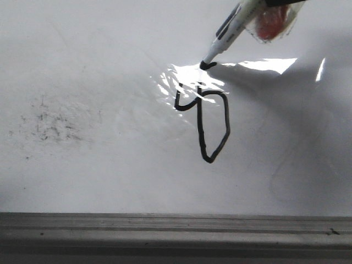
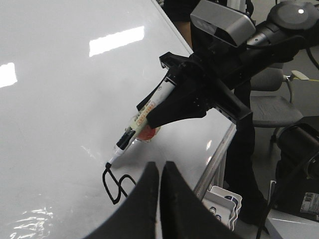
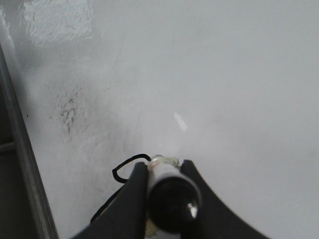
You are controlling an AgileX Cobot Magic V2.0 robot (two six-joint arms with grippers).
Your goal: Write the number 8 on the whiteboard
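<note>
Whiteboard (image 1: pixel 82 176): misshapen number 8 (image 1: pixel 212 124); R gripper (image 3: pixel 167 172) clamps marker (image 1: pixel 228 33), L gripper (image 2: pixel 160 174) fingers together.

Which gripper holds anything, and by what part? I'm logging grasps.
The right gripper holds the marker by its rear barrel; the left gripper is shut and empty.

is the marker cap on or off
Off: the marker in the right gripper shows its bare black tip, by the number 8.
</note>
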